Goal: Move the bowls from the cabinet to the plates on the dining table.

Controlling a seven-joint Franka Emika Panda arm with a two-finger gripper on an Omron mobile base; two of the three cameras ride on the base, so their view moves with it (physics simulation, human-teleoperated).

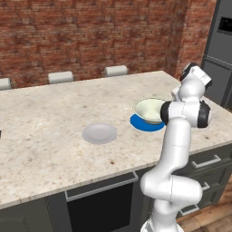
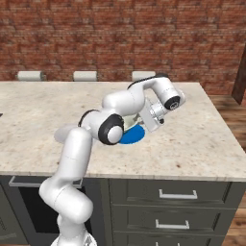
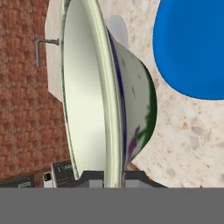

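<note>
**Cream bowl held over the blue plate**

My gripper (image 3: pixel 113 177) is closed on the rim of the cream bowl (image 3: pixel 87 96); in the hand view the rim passes between my two dark finger tips, one on each side of it. In the left base view the cream bowl (image 1: pixel 149 110) is above the blue plate (image 1: pixel 144 123) and covers most of it. I cannot tell whether the foot of the bowl already touches the plate; in the hand view the blue plate (image 3: pixel 192 48) is a little apart from the green foot. The blue plate lies on the dining table (image 1: pixel 45 136), near the edge at my side. The grey plate (image 1: pixel 99 133) lies beside it on the same top, apart from it, with nothing on it. In the right base view my arm hides the bowl, and a part of the blue plate (image 2: pixel 133 136) shows under my wrist.
</note>
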